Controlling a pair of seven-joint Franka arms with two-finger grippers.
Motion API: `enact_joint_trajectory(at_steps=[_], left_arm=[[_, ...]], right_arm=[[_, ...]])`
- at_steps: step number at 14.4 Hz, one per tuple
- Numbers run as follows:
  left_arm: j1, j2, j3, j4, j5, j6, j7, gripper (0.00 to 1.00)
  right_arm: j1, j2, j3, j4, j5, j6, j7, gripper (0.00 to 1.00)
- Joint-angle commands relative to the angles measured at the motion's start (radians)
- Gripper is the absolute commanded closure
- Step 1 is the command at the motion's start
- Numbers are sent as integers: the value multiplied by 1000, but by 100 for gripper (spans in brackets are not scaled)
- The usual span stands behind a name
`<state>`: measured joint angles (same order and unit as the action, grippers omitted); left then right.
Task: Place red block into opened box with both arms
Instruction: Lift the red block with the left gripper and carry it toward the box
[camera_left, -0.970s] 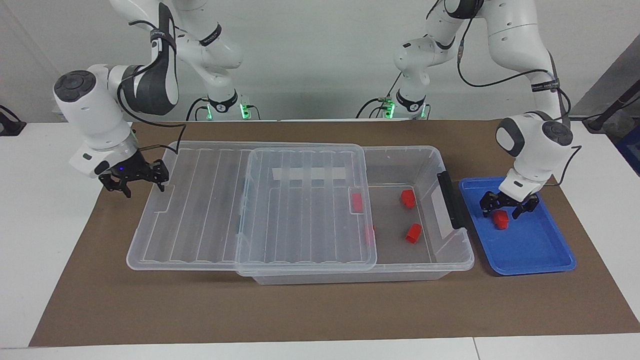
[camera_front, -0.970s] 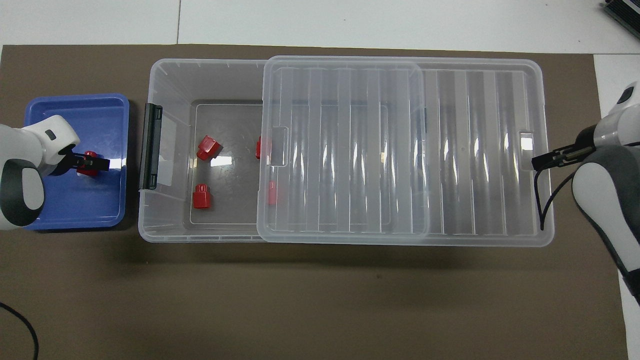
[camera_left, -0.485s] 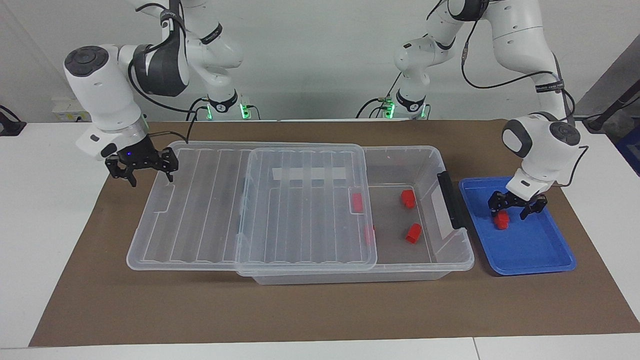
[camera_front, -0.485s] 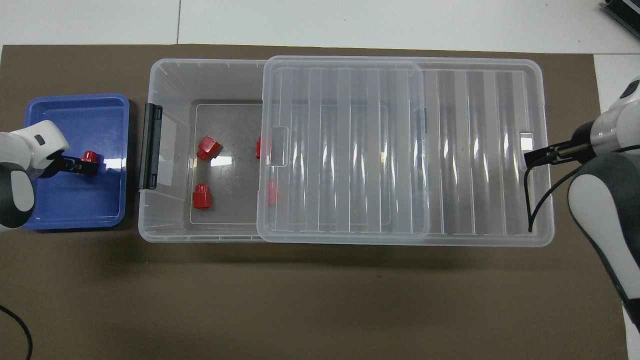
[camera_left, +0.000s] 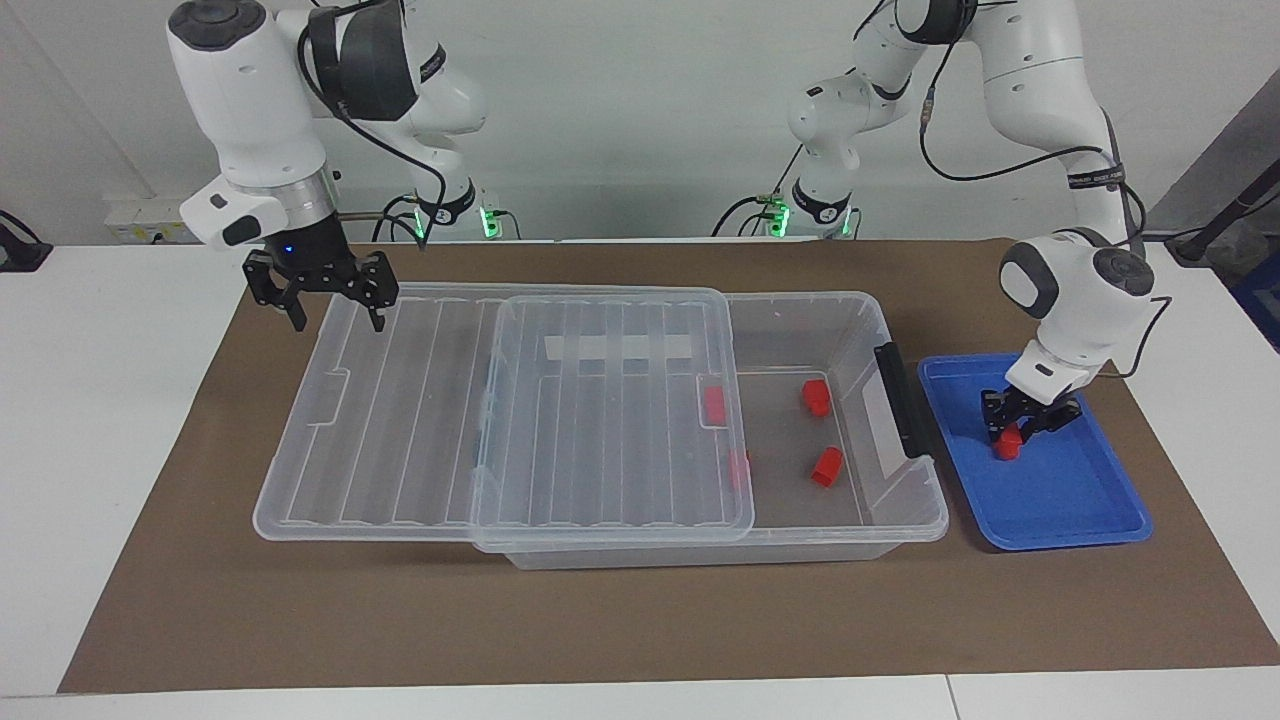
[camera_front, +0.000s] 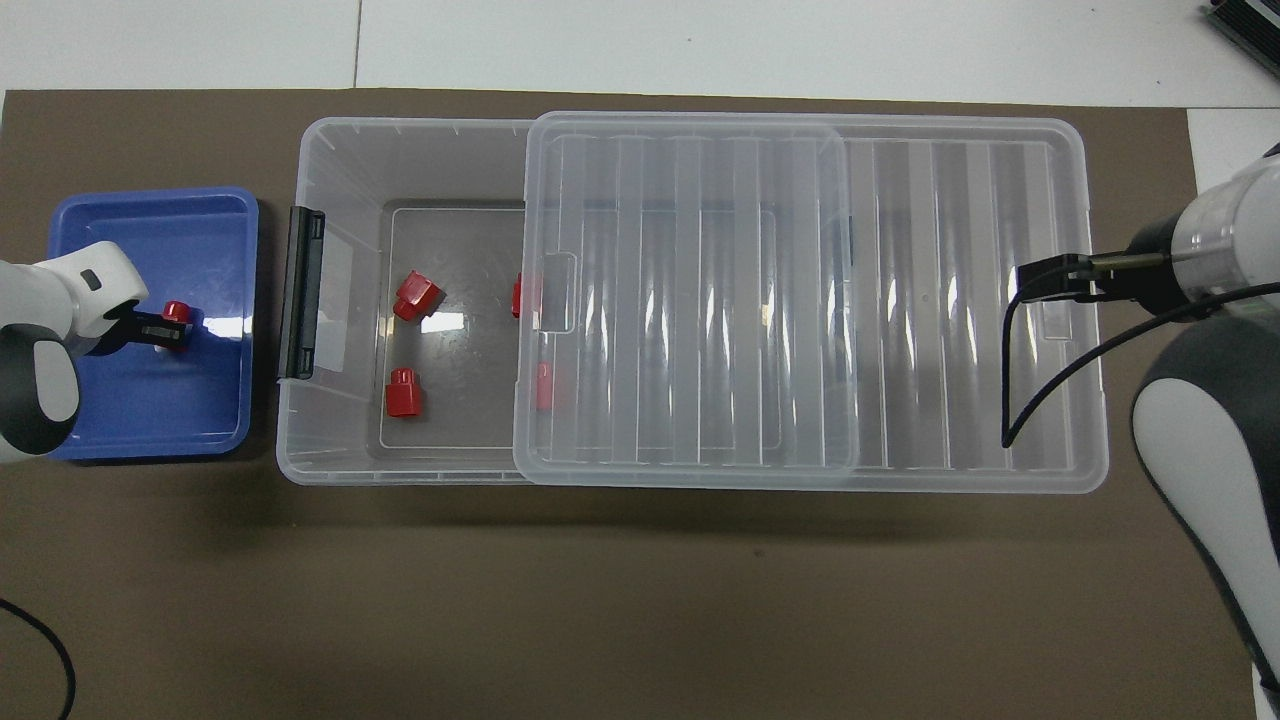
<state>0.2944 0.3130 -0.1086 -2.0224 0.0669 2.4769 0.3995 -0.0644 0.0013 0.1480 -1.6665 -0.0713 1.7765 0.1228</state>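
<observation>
I see the box (camera_left: 905, 520) lying lengthwise along the table, its lid (camera_left: 500, 420) slid toward the right arm's end, leaving the end by the black handle (camera_left: 903, 400) uncovered. Four red pieces already sit inside, two of them half under the lid's edge. The blue tray (camera_left: 1090, 510) sits just beside the handle end. My right gripper (camera_left: 334, 310) hangs with jaws spread and empty above the middle of the lid's end away from the handle. My left gripper (camera_left: 1018, 432) is down in the tray, pinched shut on the red block (camera_left: 1008, 446), which rests on the tray floor. I judge the pickup just made; lift and drop remain. The block looks stubby; its heading I cannot tell.
</observation>
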Motion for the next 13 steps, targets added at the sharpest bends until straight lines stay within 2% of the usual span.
enact_joint_trajectory(at_steps=[1,2,3,5,8,10,13], left_arm=[[-6,0,4,-13,19,25,-8,88],[-8,0,4,-13,19,22,-11,95],[-8,0,3,-10,19,10,-31,98],[-12,-2,1,11,16,-44,-74,99],[-33,-55,-19,156,-13,-325,-184,98],[-84,-83,-20,282,-27,-511,-301,98],[-155,-81,-20,492,-74,-767,-439,98]], right_arm=[[5,74,4,169,15,-135,55,3],[6,72,4,172,16,-152,55,3],[5,66,2,172,16,-169,55,3],[-5,46,1,166,28,-229,55,3],[-11,-7,-5,93,53,-246,60,1],[-29,-7,-7,88,53,-235,57,0],[-32,-7,-7,90,53,-233,55,0]])
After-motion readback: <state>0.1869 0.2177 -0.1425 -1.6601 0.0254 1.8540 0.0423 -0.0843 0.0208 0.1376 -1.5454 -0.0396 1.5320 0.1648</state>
